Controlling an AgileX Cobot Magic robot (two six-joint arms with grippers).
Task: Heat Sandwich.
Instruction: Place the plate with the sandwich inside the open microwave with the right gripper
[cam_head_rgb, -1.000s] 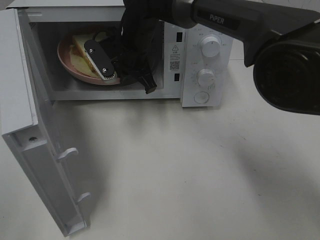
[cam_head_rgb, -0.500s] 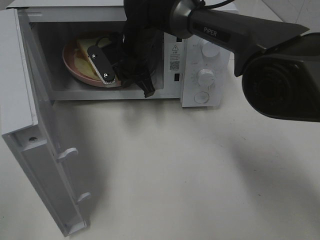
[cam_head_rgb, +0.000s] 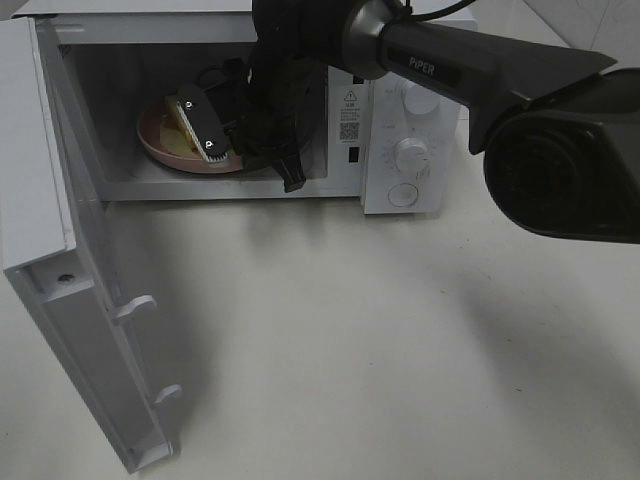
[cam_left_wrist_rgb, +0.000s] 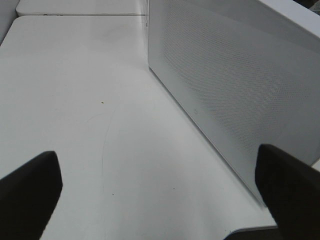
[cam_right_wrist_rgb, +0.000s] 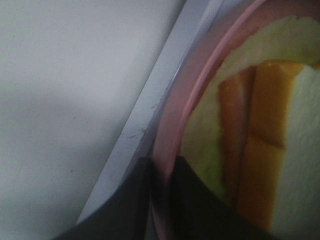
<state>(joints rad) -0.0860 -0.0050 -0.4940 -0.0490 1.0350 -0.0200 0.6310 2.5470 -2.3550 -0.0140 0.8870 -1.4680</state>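
Observation:
The sandwich (cam_head_rgb: 170, 128) lies on a round pink plate (cam_head_rgb: 160, 152) inside the open microwave (cam_head_rgb: 345, 60). It is white bread with orange-yellow filling, seen close in the right wrist view (cam_right_wrist_rgb: 270, 125). My right gripper (cam_head_rgb: 215, 152) reaches into the cavity and is shut on the plate's near rim (cam_right_wrist_rgb: 172, 120). Its dark fingers (cam_right_wrist_rgb: 125, 210) pinch the rim from both sides. My left gripper (cam_left_wrist_rgb: 160, 200) is wide open and empty over the white table, beside a perforated white panel of the microwave (cam_left_wrist_rgb: 240, 85). It is out of the exterior view.
The microwave door (cam_head_rgb: 70, 290) is swung fully open at the left and sticks out toward the front. Two knobs (cam_head_rgb: 420, 92) sit on the control panel at the right. My right arm (cam_head_rgb: 480, 70) spans the top right. The white table (cam_head_rgb: 400, 330) lies in front.
My right gripper has carried the plate with the sandwich to the right and down toward the floor of the microwave cavity. The door has not moved.

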